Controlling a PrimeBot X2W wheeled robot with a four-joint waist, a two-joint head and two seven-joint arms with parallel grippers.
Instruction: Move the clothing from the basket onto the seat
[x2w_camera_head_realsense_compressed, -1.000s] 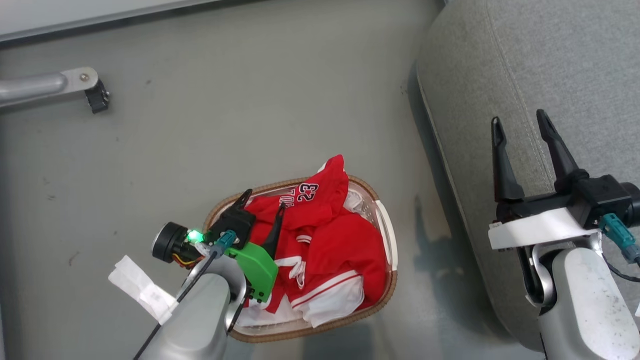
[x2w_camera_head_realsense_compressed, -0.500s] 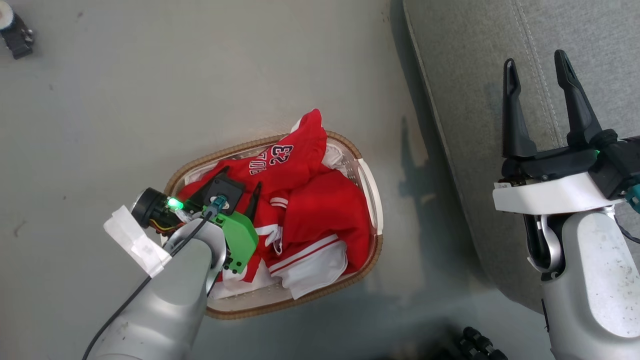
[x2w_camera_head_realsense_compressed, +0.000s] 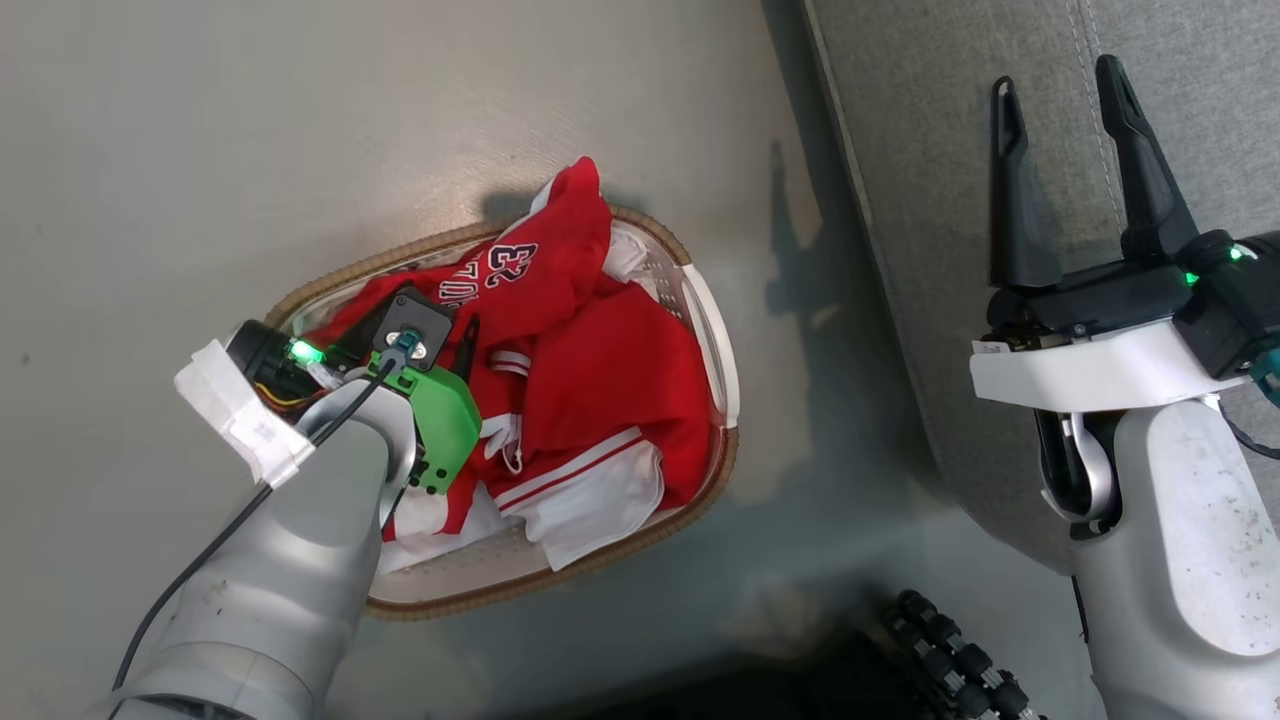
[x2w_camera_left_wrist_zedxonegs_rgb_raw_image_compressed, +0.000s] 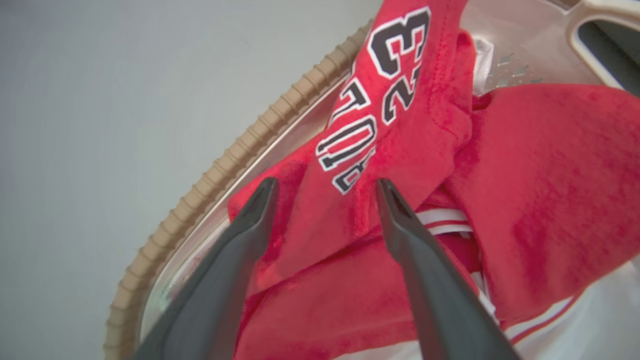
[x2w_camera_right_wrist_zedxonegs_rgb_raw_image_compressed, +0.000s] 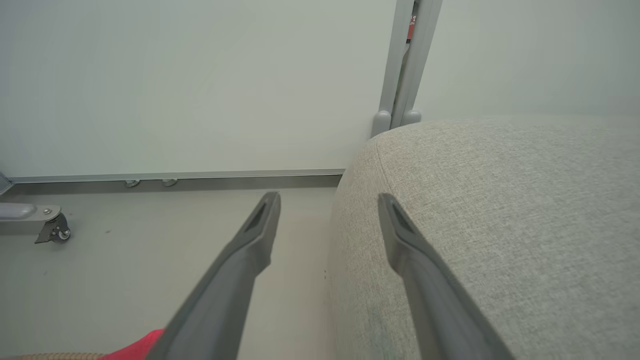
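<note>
The clothing (x2w_camera_head_realsense_compressed: 600, 400), red with white stripe trim and a "23" print, lies heaped in the basket (x2w_camera_head_realsense_compressed: 722, 465), an oval white tub with a brown woven rim standing on the floor. My left gripper (x2w_camera_head_realsense_compressed: 445, 325) points down into the basket's left part. In the left wrist view the left gripper (x2w_camera_left_wrist_zedxonegs_rgb_raw_image_compressed: 322, 187) is open, its fingertips (x2w_camera_left_wrist_zedxonegs_rgb_raw_image_compressed: 265, 192) straddling a fold of the clothing (x2w_camera_left_wrist_zedxonegs_rgb_raw_image_compressed: 540, 175) just below the lettering, close to the basket rim (x2w_camera_left_wrist_zedxonegs_rgb_raw_image_compressed: 225, 170). My right gripper (x2w_camera_head_realsense_compressed: 1055, 78) hangs open and empty over the front edge of the grey seat (x2w_camera_head_realsense_compressed: 920, 130).
In the right wrist view the right gripper (x2w_camera_right_wrist_zedxonegs_rgb_raw_image_compressed: 328, 197) faces a pale wall, with the seat (x2w_camera_right_wrist_zedxonegs_rgb_raw_image_compressed: 500, 200) at right, a grey post (x2w_camera_right_wrist_zedxonegs_rgb_raw_image_compressed: 407, 60) above the seat's left edge and a castor leg (x2w_camera_right_wrist_zedxonegs_rgb_raw_image_compressed: 50, 227) at far left. A black ribbed part (x2w_camera_head_realsense_compressed: 960, 660) lies on the floor near the seat.
The head camera has tipped down and shifted. My left gripper has sunk lower into the basket toward the red clothing. Both grippers stay open; the right one holds over the seat edge.
</note>
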